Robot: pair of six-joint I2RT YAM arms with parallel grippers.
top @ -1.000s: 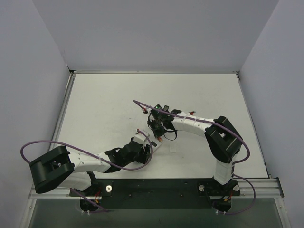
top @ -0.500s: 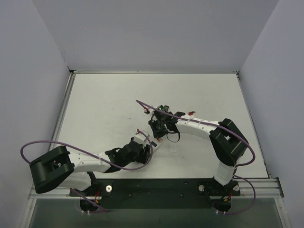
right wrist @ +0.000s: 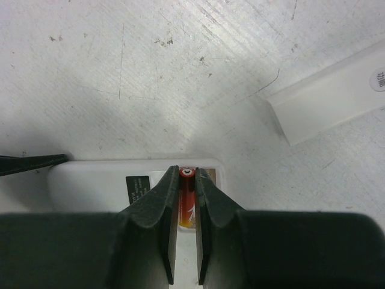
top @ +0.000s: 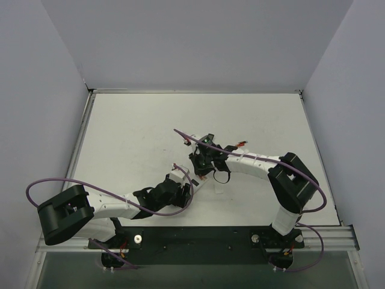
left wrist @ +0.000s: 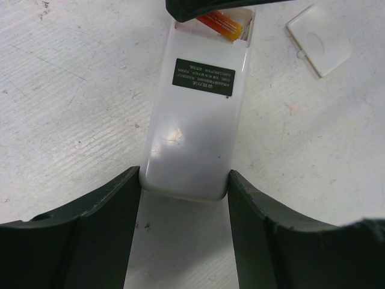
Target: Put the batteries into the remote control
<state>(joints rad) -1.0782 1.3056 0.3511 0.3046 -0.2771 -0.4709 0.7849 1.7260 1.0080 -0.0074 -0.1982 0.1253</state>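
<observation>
left fingers [left wrist: 90, 241]: I see them clamping the remote control [left wrist: 198, 120]
right fingers [right wrist: 150, 223]: pinching a battery [right wrist: 187, 195], probably over its bay

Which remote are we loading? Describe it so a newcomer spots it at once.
Near the middle of the table, where both arms meet, the remote lies white side up with its near end between the left gripper's jaws. Unlike the white bar nearby, it carries a small dark label and shows a red battery at its open far end.
</observation>
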